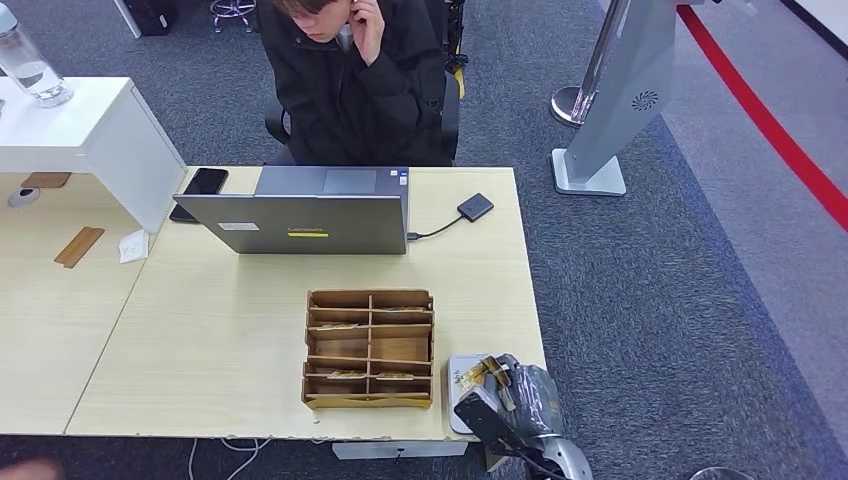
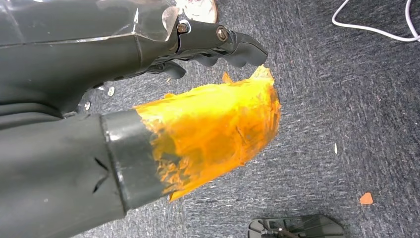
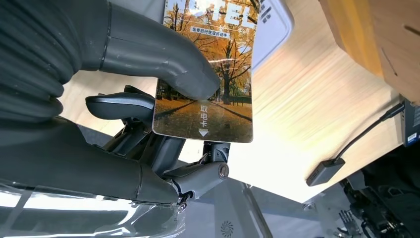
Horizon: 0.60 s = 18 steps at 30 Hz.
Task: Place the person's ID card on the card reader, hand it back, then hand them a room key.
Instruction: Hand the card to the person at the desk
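Note:
My right hand [image 1: 512, 396] hangs over the desk's near right corner and pinches a card [image 3: 213, 99] between thumb and fingers. The card is printed with autumn trees and shows in the head view as a yellowish edge [image 1: 474, 375]. It is held just above a flat white device [image 1: 459, 385], whose rounded corner [image 3: 275, 25] shows behind it. A small black box [image 1: 475, 207] is cabled to the laptop [image 1: 305, 222] at the far side. My left hand [image 2: 99, 64] hangs over the carpet holding nothing, its thumb [image 2: 208, 134] wrapped in orange tape. The person [image 1: 350, 80] sits behind the laptop.
A wooden organizer [image 1: 369, 348] with several compartments stands on the desk [image 1: 220, 340] left of my right hand. A black phone [image 1: 200, 190] lies beside the laptop. A white shelf [image 1: 90, 130] with a bottle [image 1: 28, 65] is at the far left; a grey stand [image 1: 610, 100] at the right.

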Each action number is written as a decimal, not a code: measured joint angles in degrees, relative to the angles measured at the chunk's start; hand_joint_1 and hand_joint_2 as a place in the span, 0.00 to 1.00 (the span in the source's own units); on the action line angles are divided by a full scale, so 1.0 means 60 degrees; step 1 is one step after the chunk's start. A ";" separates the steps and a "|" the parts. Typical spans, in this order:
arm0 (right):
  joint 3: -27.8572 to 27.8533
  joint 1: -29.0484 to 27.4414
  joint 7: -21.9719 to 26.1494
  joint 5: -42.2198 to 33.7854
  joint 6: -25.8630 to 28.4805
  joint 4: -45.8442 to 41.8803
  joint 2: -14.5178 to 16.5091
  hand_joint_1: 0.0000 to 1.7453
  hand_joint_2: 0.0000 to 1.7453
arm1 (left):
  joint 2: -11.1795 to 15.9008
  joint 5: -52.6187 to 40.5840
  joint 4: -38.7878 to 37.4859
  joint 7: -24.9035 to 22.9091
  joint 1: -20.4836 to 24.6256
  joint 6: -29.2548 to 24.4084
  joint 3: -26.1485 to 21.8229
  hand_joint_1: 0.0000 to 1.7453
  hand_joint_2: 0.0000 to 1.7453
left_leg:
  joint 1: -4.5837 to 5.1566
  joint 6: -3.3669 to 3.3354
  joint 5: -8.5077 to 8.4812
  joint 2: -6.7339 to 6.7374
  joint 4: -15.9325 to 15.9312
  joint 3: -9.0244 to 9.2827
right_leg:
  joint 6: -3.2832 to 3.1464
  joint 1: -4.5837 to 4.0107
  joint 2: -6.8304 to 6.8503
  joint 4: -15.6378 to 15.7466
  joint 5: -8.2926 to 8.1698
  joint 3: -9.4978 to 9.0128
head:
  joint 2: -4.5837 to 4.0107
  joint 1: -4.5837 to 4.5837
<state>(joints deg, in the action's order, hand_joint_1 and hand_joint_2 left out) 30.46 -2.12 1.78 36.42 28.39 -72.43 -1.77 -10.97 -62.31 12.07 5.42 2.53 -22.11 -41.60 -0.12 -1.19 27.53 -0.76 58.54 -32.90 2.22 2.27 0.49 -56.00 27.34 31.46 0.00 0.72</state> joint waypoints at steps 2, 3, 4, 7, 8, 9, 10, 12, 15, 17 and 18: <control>-0.0051 -0.0002 -0.0002 0.0046 0.0018 -0.0016 0.0000 1.00 1.00 | 0.0000 0.0000 0.0000 0.0000 0.0000 -0.0002 -0.0004 0.00 0.00 | 0.0000 0.0000 0.0000 0.0000 0.0000 0.0000 | 0.0000 0.0000 0.0000 0.0000 0.0000 0.0000 | 0.0000 0.0000; -0.0083 -0.0003 -0.0002 0.0063 0.0029 -0.0025 0.0000 1.00 1.00 | 0.0000 0.0000 0.0000 0.0000 0.0000 -0.0002 -0.0006 0.00 0.00 | 0.0000 0.0000 0.0000 0.0000 0.0000 0.0000 | 0.0000 0.0000 0.0000 0.0000 0.0000 0.0000 | 0.0000 0.0000; -0.0122 -0.0005 -0.0002 0.0088 0.0046 -0.0043 0.0000 1.00 1.00 | 0.0000 0.0000 0.0000 0.0001 0.0000 -0.0002 -0.0012 0.00 0.00 | 0.0000 0.0000 0.0000 0.0000 0.0000 0.0000 | 0.0000 0.0000 0.0000 0.0000 0.0000 0.0000 | 0.0000 0.0000; -0.0271 -0.0010 -0.0002 0.0203 0.0096 -0.0129 0.0000 1.00 1.00 | 0.0000 0.0000 0.0000 0.0003 -0.0001 -0.0003 -0.0048 0.00 0.00 | 0.0000 0.0000 0.0000 0.0000 0.0000 0.0001 | 0.0000 0.0000 0.0000 0.0000 0.0000 0.0000 | 0.0000 0.0000; -0.0322 -0.0012 -0.0002 0.0235 0.0103 -0.0158 0.0000 1.00 1.00 | 0.0000 0.0000 0.0000 0.0004 -0.0001 -0.0004 -0.0059 0.00 0.00 | 0.0000 0.0000 0.0000 0.0000 0.0000 0.0001 | 0.0000 0.0000 0.0000 0.0000 0.0000 0.0000 | 0.0000 0.0001; -0.0374 -0.0014 -0.0003 0.0263 0.0106 -0.0189 0.0000 1.00 1.00 | 0.0000 -0.0001 0.0000 0.0003 -0.0001 -0.0005 -0.0067 0.00 0.00 | 0.0000 0.0000 0.0000 0.0000 0.0000 0.0001 | 0.0000 0.0000 0.0000 0.0000 0.0000 0.0000 | 0.0000 0.0001; -0.0418 -0.0016 -0.0004 0.0283 0.0107 -0.0215 0.0000 1.00 1.00 | 0.0000 -0.0002 0.0000 0.0003 -0.0001 -0.0006 -0.0070 0.00 0.00 | 0.0000 0.0000 0.0000 0.0000 0.0000 0.0001 | 0.0000 0.0000 0.0000 0.0000 0.0000 -0.0001 | 0.0000 0.0002; -0.0481 -0.0022 -0.0008 0.0325 0.0113 -0.0259 0.0000 1.00 1.00 | -0.0001 -0.0006 0.0000 0.0003 -0.0001 -0.0006 -0.0075 0.00 0.00 | 0.0000 0.0000 0.0000 0.0000 0.0000 0.0001 | 0.0000 0.0000 0.0000 0.0000 0.0000 0.0000 | 0.0000 0.0001; -0.0564 -0.0050 -0.0040 0.0546 0.0136 -0.0339 0.0000 1.00 1.00 | -0.0004 -0.0015 0.0000 0.0004 -0.0001 -0.0006 -0.0084 0.00 0.00 | 0.0000 0.0000 0.0000 0.0000 0.0000 0.0001 | 0.0000 0.0000 0.0000 0.0000 0.0000 0.0000 | 0.0000 0.0000; -0.0631 -0.0071 -0.0080 0.0756 0.0158 -0.0414 0.0000 1.00 1.00 | -0.0004 -0.0018 0.0000 0.0004 -0.0001 -0.0006 -0.0111 0.00 0.00 | 0.0000 0.0000 0.0000 0.0000 0.0000 0.0001 | 0.0000 0.0000 0.0000 0.0000 0.0000 0.0000 | 0.0000 0.0000; -0.0660 -0.0082 -0.0108 0.0850 0.0168 -0.0455 0.0000 1.00 1.00 | -0.0004 -0.0022 0.0000 0.0003 -0.0001 -0.0006 -0.0127 0.00 0.00 | 0.0000 0.0000 0.0000 0.0000 0.0000 0.0001 | 0.0000 0.0000 0.0000 0.0000 0.0000 0.0000 | 0.0000 0.0000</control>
<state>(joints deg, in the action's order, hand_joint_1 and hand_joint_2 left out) 26.50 -2.62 1.13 41.53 29.40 -75.16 -1.77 -10.99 -62.45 12.07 5.44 2.52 -22.14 -42.37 -0.12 -1.19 27.53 -0.76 58.54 -32.89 2.22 2.27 0.49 -56.00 27.34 31.46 0.00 0.72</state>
